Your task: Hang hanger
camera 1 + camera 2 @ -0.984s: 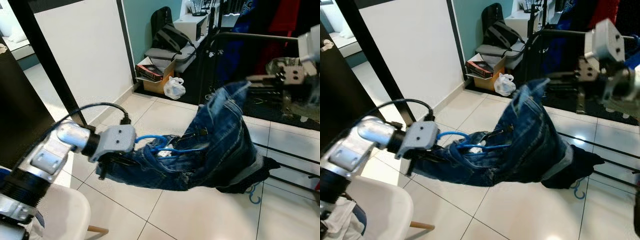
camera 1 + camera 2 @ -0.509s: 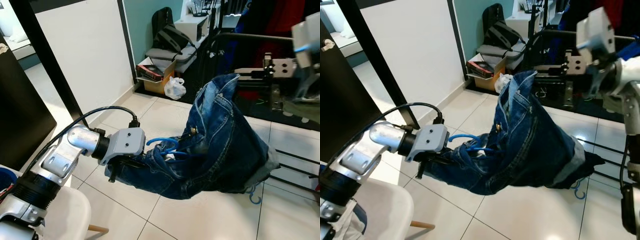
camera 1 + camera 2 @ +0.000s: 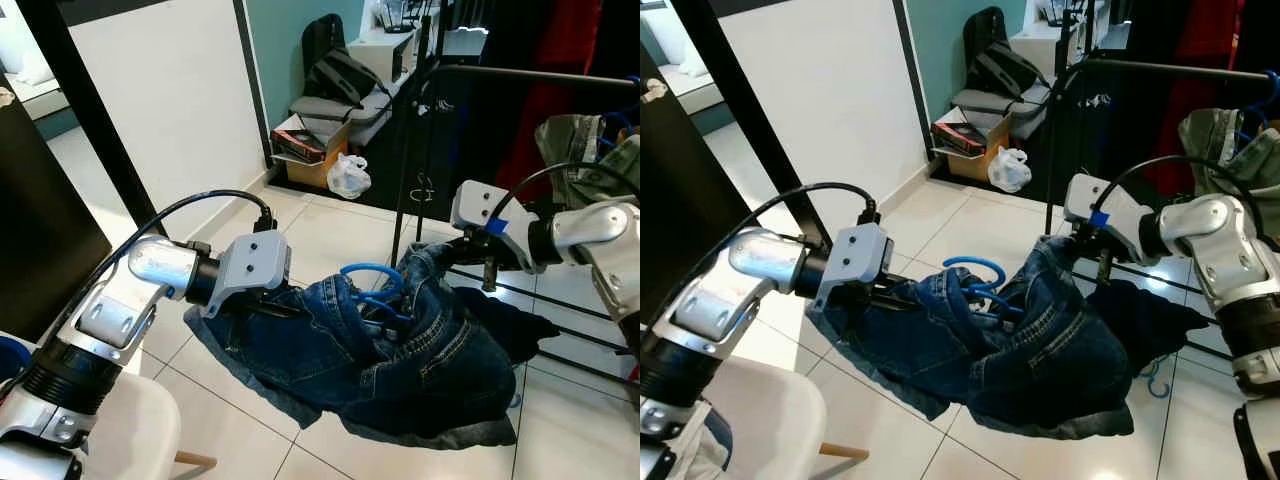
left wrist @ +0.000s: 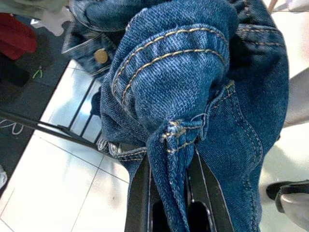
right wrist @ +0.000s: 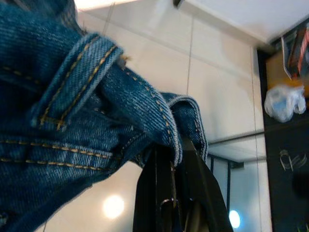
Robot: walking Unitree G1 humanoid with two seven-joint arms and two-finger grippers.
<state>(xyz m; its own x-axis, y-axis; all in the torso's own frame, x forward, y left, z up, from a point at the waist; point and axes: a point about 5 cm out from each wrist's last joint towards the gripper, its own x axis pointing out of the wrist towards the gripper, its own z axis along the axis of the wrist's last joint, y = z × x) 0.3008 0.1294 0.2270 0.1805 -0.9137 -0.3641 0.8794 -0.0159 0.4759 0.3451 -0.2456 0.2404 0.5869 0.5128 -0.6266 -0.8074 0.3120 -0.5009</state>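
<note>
A pair of blue jeans (image 3: 400, 370) hangs bunched between my two grippers, low over the tiled floor. A blue plastic hanger (image 3: 372, 285) is tangled in its folds, its hook curving up at the middle. My left gripper (image 3: 268, 308) is shut on the jeans' left edge; its black fingers (image 4: 139, 198) pinch a denim fold. My right gripper (image 3: 440, 258) is shut on the waistband at the right, with the fingers (image 5: 157, 193) clamped on its top edge. A black clothes rail (image 3: 530, 76) runs across the upper right.
A green garment hangs on the rail, with red cloth behind it. A dark cloth (image 3: 510, 325) lies on the floor by the rack's base bars. A cardboard box (image 3: 305, 145), a white bag (image 3: 348, 176) and a chair stand at the back. A white seat (image 3: 120, 430) is near my left.
My right gripper has dropped from rail height down to the left with the waistband. The jeans have sunk from a raised tent into a low bundle, and the hanger hook stands free.
</note>
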